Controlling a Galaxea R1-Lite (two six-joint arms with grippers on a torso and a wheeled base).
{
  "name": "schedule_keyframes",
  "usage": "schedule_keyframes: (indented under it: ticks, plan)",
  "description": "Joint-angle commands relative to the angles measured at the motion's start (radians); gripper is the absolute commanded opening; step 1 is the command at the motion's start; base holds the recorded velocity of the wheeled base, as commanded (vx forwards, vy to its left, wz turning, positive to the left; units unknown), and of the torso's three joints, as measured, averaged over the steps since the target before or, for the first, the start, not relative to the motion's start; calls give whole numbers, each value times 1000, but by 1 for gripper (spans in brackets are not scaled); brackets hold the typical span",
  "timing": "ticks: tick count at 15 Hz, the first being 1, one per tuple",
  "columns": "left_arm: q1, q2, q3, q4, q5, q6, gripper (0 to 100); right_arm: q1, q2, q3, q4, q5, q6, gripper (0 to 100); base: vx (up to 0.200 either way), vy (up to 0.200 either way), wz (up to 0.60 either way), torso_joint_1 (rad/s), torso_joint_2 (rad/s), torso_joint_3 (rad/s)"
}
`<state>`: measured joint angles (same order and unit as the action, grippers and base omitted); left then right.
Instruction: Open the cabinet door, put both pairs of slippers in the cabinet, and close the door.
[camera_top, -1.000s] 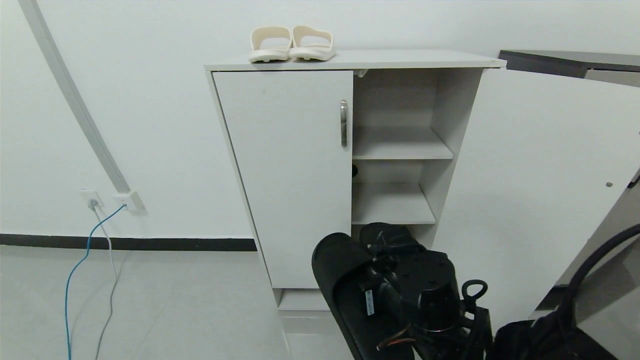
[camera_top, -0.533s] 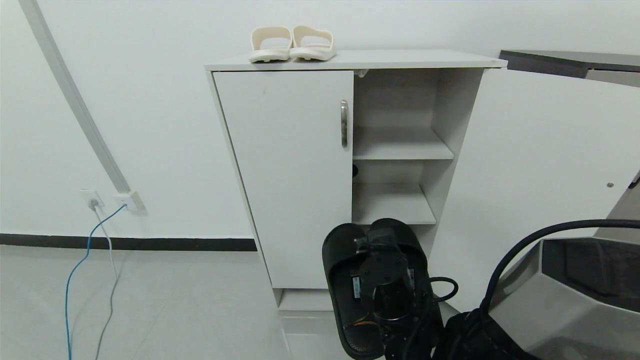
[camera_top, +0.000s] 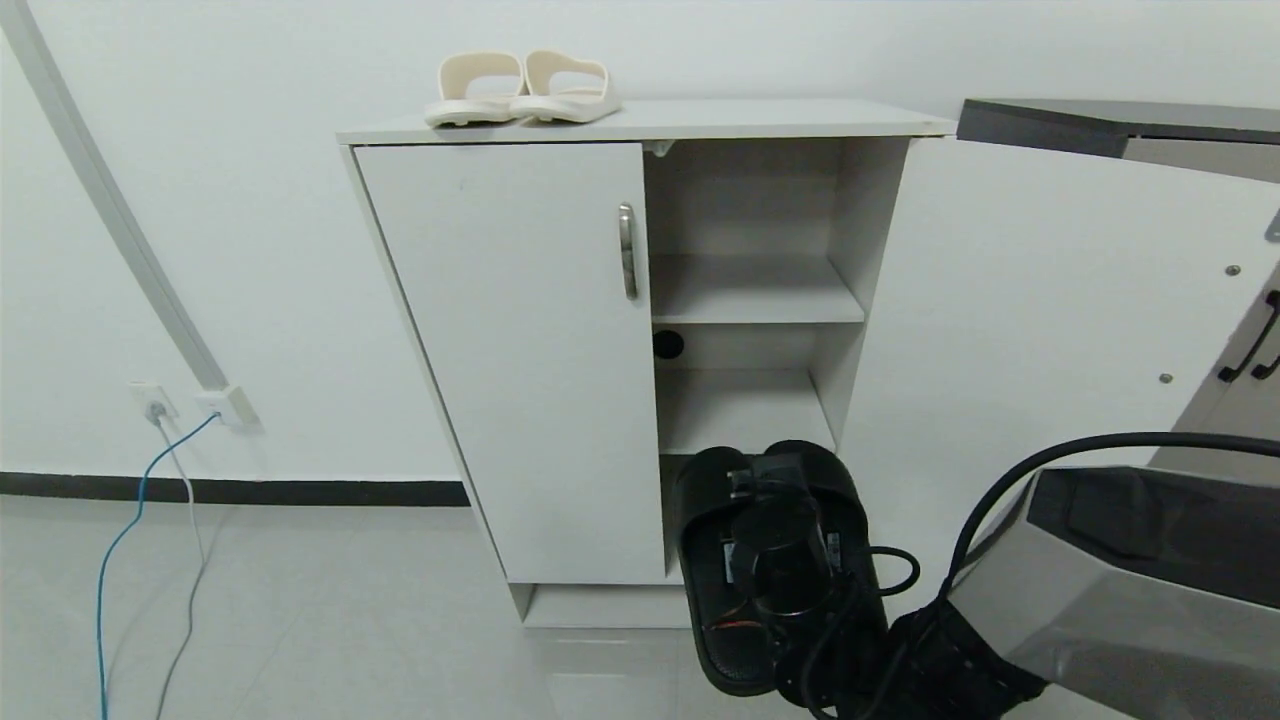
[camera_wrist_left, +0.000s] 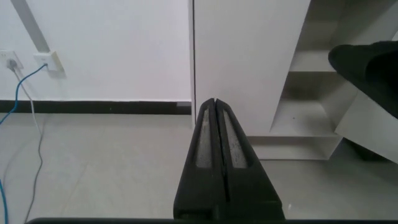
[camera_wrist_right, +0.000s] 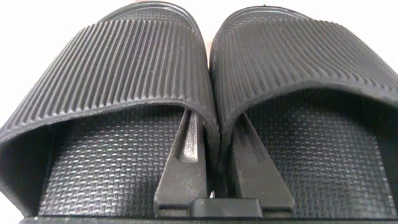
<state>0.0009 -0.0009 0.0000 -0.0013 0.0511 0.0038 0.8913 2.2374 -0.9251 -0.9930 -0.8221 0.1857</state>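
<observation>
1. Currently, the black slippers (camera_wrist_right: 143, 81) are hanging as a pair at the mouth of the cabinet's (camera_top: 640, 122) lowest compartment. Their toes are pointing in toward the opening, just below the lower shelf (camera_top: 740, 412) and just beside the edge of the closed door (camera_top: 510, 350).
2. The right gripper (camera_wrist_right: 216, 134) is grasping them. One of its fingers (camera_wrist_right: 185, 155) is reaching in under each strap, and together they are pinching the two touching inner edges.
3. Judging from that hold, slipping is looking like the main risk. Only the soft inner rims are being squeezed, so one slipper may twist or peel free if its toe catches on the cabinet's base or on the closed door's edge during the push inward.
4. The heels are hanging outside the cabinet. A shallow release may leave them sticking out, blocking the open door (camera_top: 1000, 330) from shutting.
5. The slippers are looking matte black and rubbery, with fine ribs running along the wide straps and a pebbled footbed. They are sitting side by side and level with each other.
6. The cream slippers (camera_top: 520, 88) are sitting on top of the cabinet, above the closed door, not yet put away.
7. The left gripper (camera_wrist_left: 214, 106) is hovering low outside the cabinet, on the closed door's side, its fingers clenched together on nothing.
</observation>
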Motion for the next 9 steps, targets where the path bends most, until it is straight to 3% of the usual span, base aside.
schedule_keyframes:
  ticks: [1,9]
  plan:
    - [1,2,0,1,1,1,0,-5,18,-11,-6,3,0,0,0,0,0,0,0,0]
    - [1,2,0,1,1,1,0,-61,67,-63,-15,32,81,0,0,0,0,0,0,0]
